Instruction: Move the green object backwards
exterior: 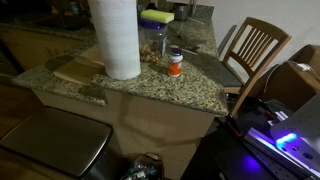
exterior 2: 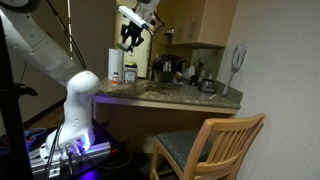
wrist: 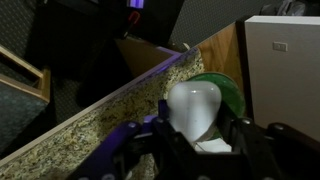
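Towel roll (exterior: 122, 40) and bottle (exterior: 175, 63) stand on the counter (exterior: 200, 92), a chair (exterior: 255, 48) beside it.

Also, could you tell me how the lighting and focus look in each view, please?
Both exterior views are dim, with warm light on the counter and a purple-blue glow by the robot's base; the wrist view is dark, its jaws blurred and purple-tinted, the white rounded thing between them nearly washed out.
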Action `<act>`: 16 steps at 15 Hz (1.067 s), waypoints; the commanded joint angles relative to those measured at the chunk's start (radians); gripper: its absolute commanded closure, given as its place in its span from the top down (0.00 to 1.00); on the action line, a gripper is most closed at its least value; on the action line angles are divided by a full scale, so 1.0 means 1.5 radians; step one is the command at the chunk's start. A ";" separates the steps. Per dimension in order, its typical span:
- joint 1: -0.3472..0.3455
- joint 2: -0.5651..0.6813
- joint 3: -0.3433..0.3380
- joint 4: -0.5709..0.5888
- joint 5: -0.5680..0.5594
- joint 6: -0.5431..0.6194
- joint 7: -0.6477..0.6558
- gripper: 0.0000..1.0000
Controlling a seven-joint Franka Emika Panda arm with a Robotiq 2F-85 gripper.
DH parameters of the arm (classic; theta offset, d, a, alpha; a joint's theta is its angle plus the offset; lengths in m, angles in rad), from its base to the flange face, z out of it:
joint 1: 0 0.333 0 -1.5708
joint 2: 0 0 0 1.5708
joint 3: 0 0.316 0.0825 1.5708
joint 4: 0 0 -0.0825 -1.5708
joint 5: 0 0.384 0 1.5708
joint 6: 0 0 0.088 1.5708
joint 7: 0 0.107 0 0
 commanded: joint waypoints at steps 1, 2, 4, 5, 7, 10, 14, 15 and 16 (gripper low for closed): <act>-0.013 0.019 0.014 0.023 -0.037 -0.045 -0.030 0.24; -0.003 0.028 0.013 0.035 -0.064 -0.071 -0.053 0.24; 0.014 0.037 0.008 0.046 -0.102 -0.111 -0.104 0.24; 0.022 0.040 0.008 0.050 -0.123 -0.125 -0.131 0.24; 0.034 0.049 0.010 0.060 -0.165 -0.144 -0.190 0.24; 0.025 0.026 0.017 0.037 -0.173 -0.060 -0.216 0.24; 0.010 0.005 0.016 0.009 -0.120 0.105 -0.193 0.24; 0.008 -0.001 0.018 0.001 -0.115 0.147 -0.196 0.24; 0.008 -0.005 0.020 -0.005 -0.120 0.180 -0.203 0.24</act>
